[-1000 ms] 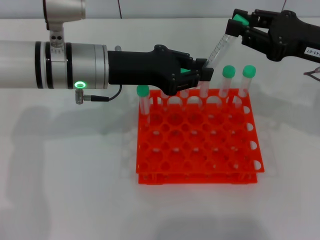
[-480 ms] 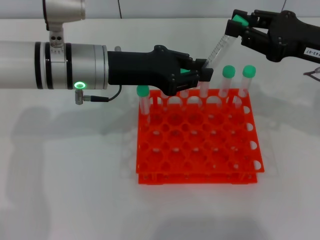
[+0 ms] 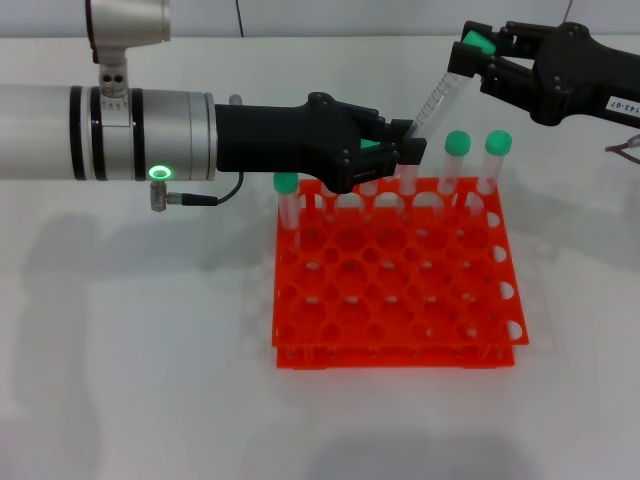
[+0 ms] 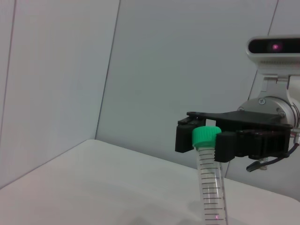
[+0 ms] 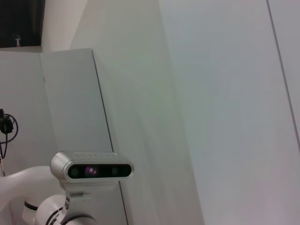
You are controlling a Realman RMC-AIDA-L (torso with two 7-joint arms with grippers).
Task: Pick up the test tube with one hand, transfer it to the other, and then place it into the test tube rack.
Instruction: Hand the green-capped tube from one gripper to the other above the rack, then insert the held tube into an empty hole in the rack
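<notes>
The white counter [image 3: 130, 350] carries the test tube rack [image 3: 395, 290] — its back row holds several green-capped tubes [image 3: 457, 160], the nearer holes stand empty. Above that row the left pincer [image 3: 395, 145] is clenched on the lower end of the test tube [image 3: 440, 95], which tilts up to the right pincer [image 3: 480, 60], clamped at its cap. The tube looks light, stiff and slick — best gripped just below the cap.

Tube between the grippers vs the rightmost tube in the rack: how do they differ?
The held test tube is tilted in the air, clamped by the left gripper and right gripper. The rightmost racked tube stands upright in the test tube rack, ungripped. Both are clear with green caps.
</notes>
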